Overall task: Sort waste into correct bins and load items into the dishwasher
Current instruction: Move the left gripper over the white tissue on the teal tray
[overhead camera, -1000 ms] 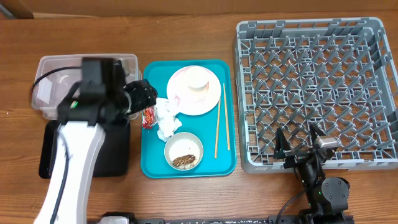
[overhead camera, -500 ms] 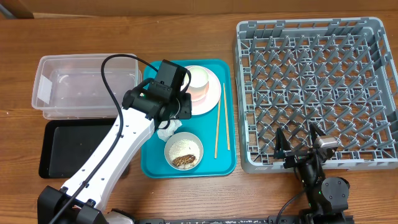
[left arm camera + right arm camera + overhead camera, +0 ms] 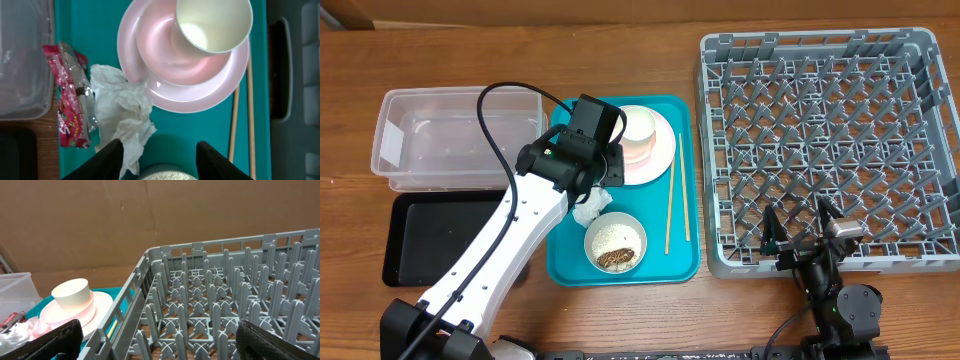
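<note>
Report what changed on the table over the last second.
The left claw swung right, from above the clear tub and black tray to over the teal tray; it hangs open above the napkin, holding nothing. The right claw, plate, chopsticks and rack stayed put.

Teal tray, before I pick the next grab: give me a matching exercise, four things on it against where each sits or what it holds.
Things:
1. small white cup
2. red snack wrapper
3. chopsticks
4. grey-white bowl

Places or states:
A. holds food scraps
B. at the teal tray's edge, beside the crumpled napkin
C. stands in the pink bowl
D. lie between the pink plate and the dish rack

Pairs: 1-C, 2-B, 3-D, 4-A.
</note>
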